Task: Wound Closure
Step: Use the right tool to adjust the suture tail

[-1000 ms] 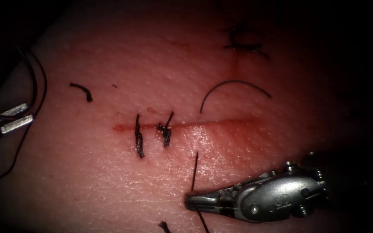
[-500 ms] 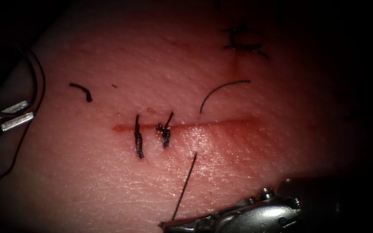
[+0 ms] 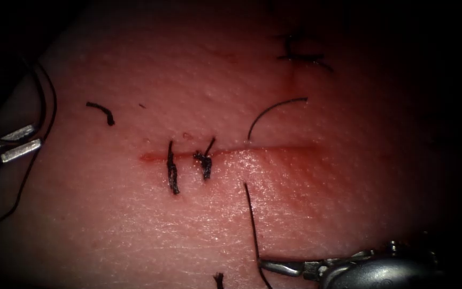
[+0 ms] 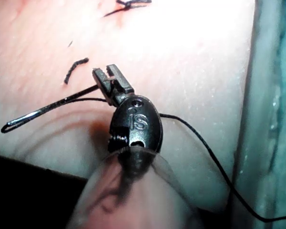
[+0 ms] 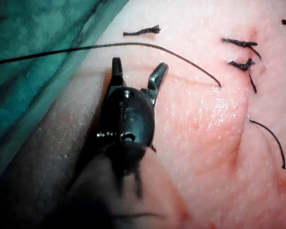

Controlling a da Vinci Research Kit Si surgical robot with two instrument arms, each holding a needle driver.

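Left hand [image 4: 107,75] clenched on needle [image 4: 47,110], exact grip point obscured; needle outside tissue [image 3: 135,225], left of cut [image 3: 274,152]. Right hand [image 5: 139,64] released, empty, thread [image 5: 181,56] passing just beyond tips.

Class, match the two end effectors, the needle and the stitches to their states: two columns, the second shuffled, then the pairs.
Column one:
1 left end effector
2 right end effector
3 needle
4 stitches

Column two:
A open, holding nothing
B across the cut
C out of the tissue, left of the cut
D shut on the needle

Pairs: 1-D, 2-A, 3-C, 4-B.
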